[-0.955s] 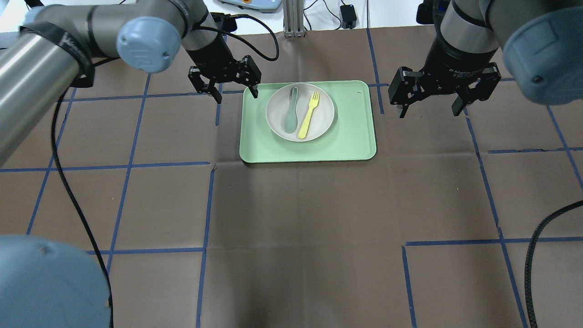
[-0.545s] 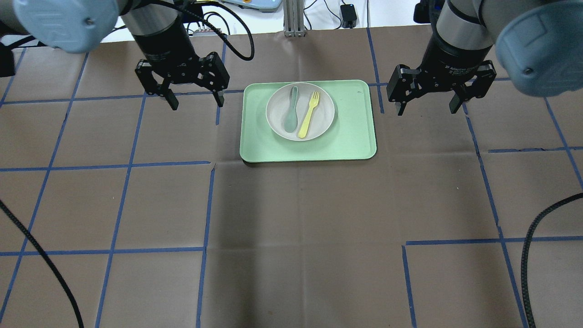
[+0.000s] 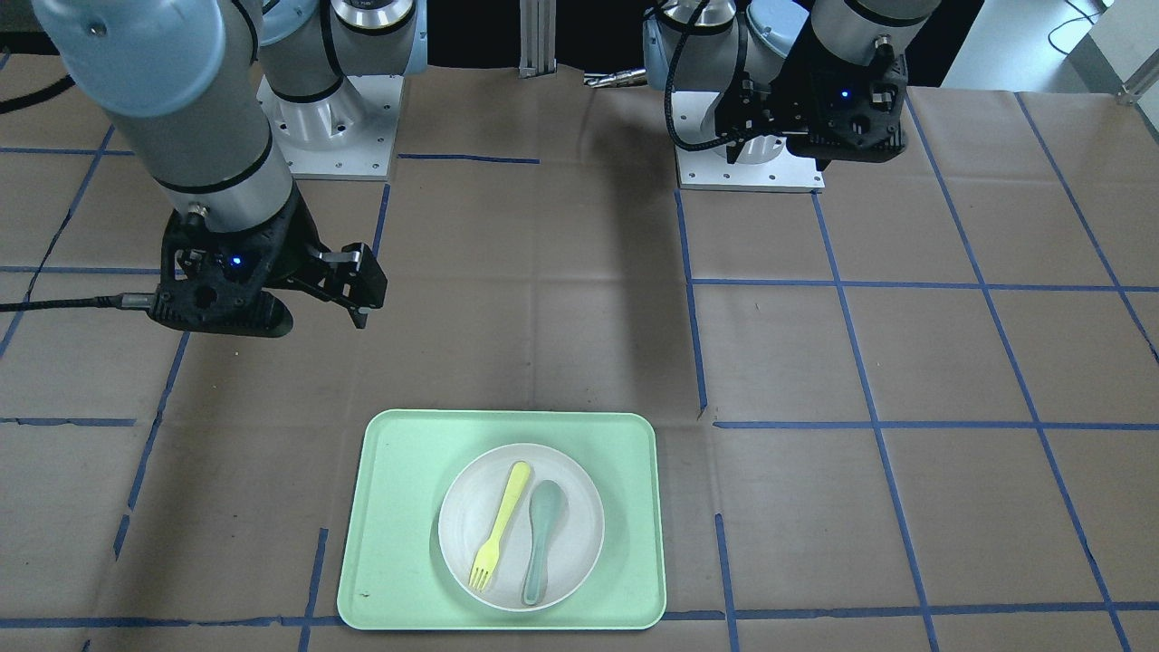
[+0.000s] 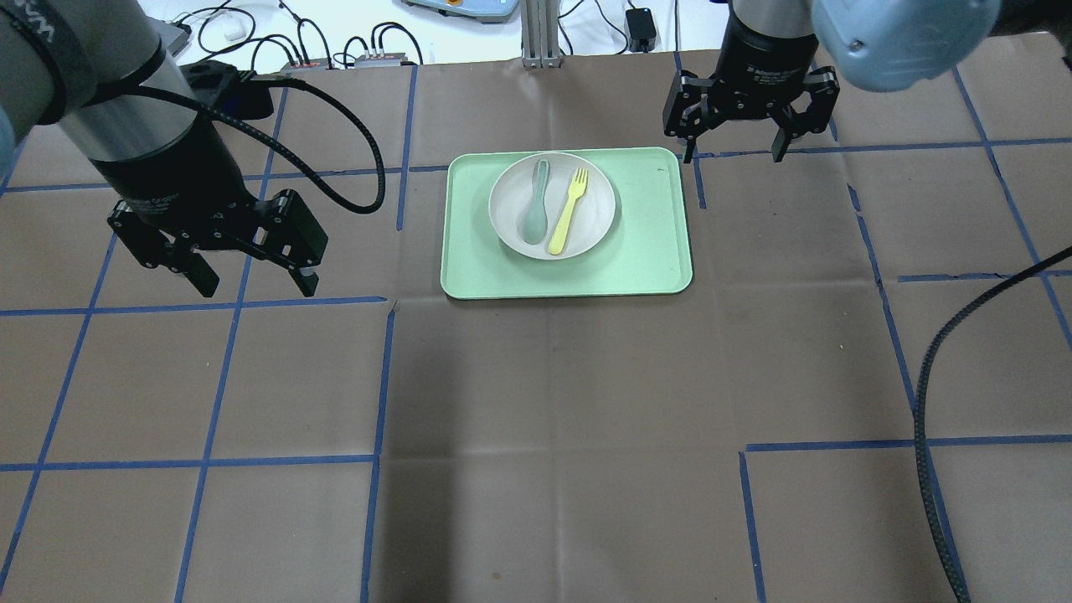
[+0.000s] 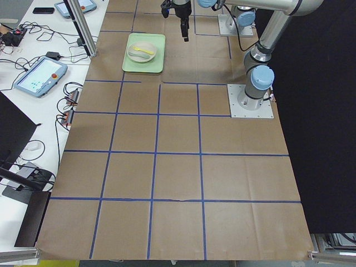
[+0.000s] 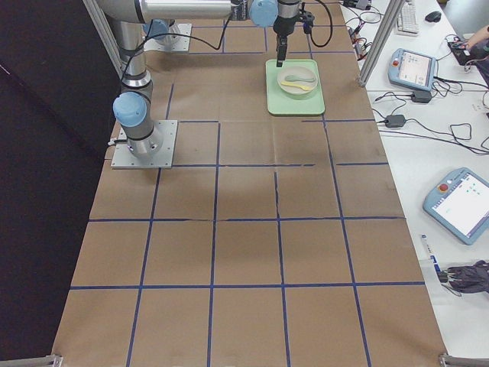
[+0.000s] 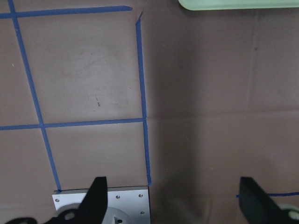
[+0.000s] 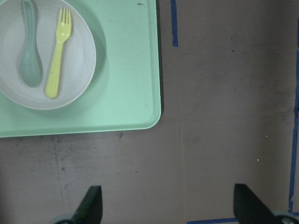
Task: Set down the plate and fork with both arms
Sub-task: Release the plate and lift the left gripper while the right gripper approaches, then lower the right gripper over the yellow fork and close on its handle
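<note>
The off-white plate (image 4: 508, 224) sits on the far half of the mint-green tray (image 4: 645, 247). The pale-yellow fork (image 4: 568, 213) lies in the plate, tines pointing away from the robot, beside a grey-green spoon (image 4: 533, 213). My left gripper (image 4: 255, 289) is open and empty over bare table, well left of the tray. My right gripper (image 4: 734, 155) is open and empty high above the table, off the tray's near right corner. The right wrist view shows plate (image 8: 79, 70), fork (image 8: 58, 53) and tray (image 8: 131, 93) ahead of the open right gripper (image 8: 170, 205). The left wrist view shows only the tray's edge (image 7: 238, 3).
Brown paper with blue tape lines covers the table (image 4: 553, 419). Cables, an aluminium post (image 4: 536, 33) and teach pendants lie beyond the far edge. A black cable (image 4: 930, 402) hangs at the right. A bolted metal plate (image 7: 100, 203) shows under the left gripper.
My left gripper has moved left from the tray's far left corner and back toward the robot. My right gripper has moved away from the robot and left toward the tray's near right corner. Both stayed open.
</note>
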Available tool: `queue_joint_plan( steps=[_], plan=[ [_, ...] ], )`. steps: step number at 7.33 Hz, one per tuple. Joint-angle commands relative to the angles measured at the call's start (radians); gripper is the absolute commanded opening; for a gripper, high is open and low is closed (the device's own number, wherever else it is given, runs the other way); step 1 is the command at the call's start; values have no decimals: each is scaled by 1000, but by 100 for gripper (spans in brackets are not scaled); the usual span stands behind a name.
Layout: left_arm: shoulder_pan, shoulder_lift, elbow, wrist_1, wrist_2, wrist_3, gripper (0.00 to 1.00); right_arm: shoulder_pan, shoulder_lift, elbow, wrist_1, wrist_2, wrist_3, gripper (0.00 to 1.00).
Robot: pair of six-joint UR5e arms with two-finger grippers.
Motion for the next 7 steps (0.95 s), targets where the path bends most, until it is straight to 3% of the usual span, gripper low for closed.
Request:
queue_joint_plan(
  steps=[1, 2, 4, 7],
  plan=[
    [23, 12, -68, 37, 8, 25, 99, 82, 144, -94, -70, 0, 115, 100],
    [23, 14, -88, 118, 12, 34, 99, 115, 204, -131, -102, 1, 179, 100],
    [17, -3, -71, 120, 4, 31, 99, 178, 297, -195, -130, 1, 279, 100],
    [-30, -6, -71, 132, 12, 35, 99, 203, 398, -205, -216, -4, 299, 100]
  ],
)
